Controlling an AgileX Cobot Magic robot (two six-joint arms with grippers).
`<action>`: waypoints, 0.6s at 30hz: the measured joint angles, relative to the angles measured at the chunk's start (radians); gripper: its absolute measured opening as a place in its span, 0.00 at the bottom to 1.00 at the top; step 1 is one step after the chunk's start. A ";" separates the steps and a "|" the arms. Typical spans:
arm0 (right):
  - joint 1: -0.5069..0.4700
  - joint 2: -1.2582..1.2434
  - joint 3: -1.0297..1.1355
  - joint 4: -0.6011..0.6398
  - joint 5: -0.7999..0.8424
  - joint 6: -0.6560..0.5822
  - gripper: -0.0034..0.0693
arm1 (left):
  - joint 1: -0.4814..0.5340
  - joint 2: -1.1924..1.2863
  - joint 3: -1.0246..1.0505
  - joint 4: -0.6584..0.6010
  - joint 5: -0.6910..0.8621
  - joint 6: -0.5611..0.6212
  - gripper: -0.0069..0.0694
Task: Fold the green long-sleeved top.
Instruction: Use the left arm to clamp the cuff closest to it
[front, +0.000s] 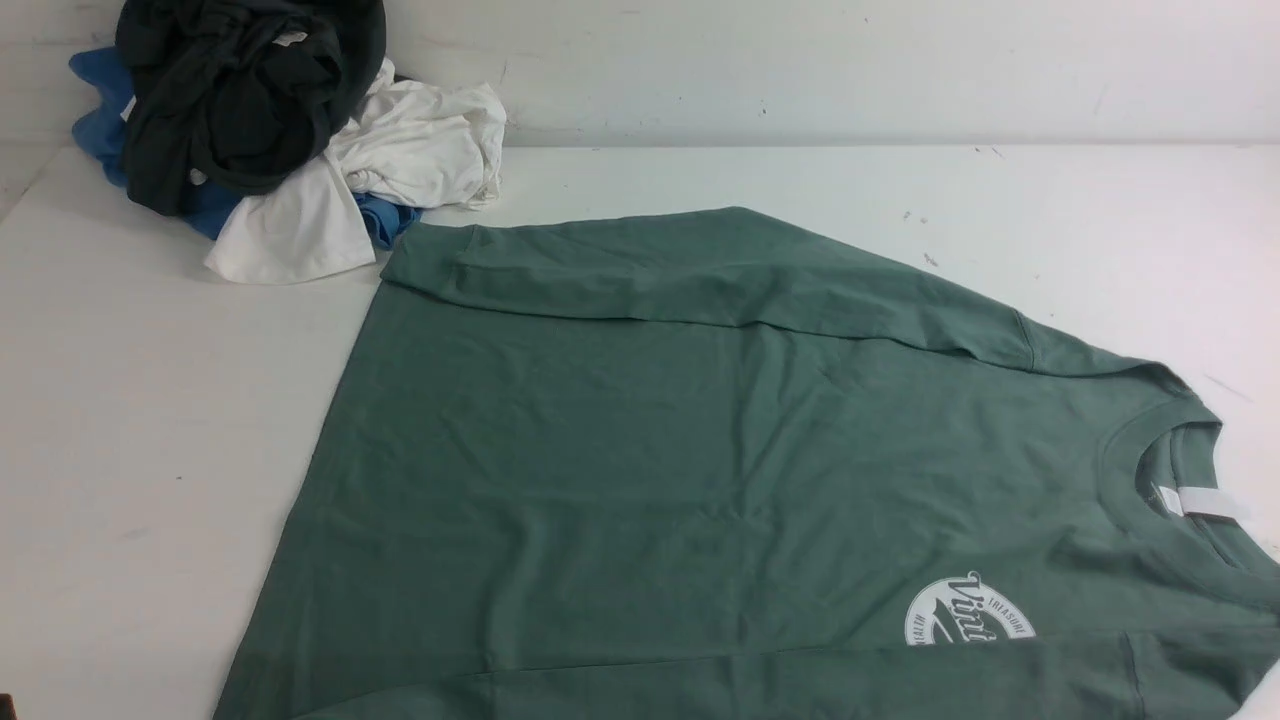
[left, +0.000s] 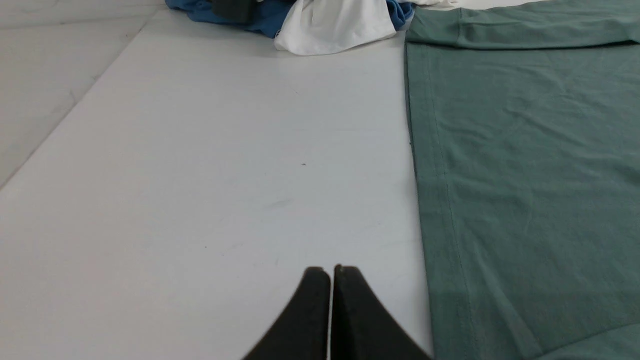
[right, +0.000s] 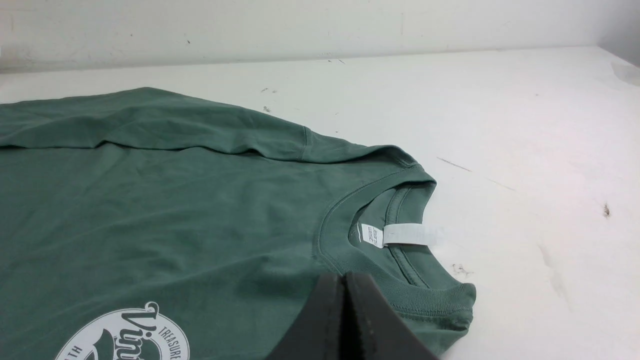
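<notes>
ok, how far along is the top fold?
Done: top lies flat, far sleeve folded in, near sleeve folded over part of the logo. In hand: nothing; left gripper is shut over bare table by the hem, right gripper is shut by the collar, and neither holds cloth. Left: the body folds; the top lies at full length.

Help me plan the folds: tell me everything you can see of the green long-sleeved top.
The green long-sleeved top is muted sage, soft cotton-looking knit, lying flat and front-up on the white table, neck toward the robot's right. It has a ribbed crew collar, a white neck label and a white round logo. The far sleeve lies folded across the body, its cuff ending beside the clothes pile.
</notes>
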 joint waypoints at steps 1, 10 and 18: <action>0.000 0.000 0.000 0.000 0.000 0.000 0.03 | 0.000 0.000 0.000 0.000 0.000 0.000 0.08; 0.000 0.000 0.000 0.000 0.000 0.000 0.03 | 0.000 0.000 0.000 0.000 0.000 0.000 0.08; 0.000 0.000 0.000 0.000 0.000 0.000 0.03 | 0.000 0.000 0.000 0.000 0.000 0.000 0.08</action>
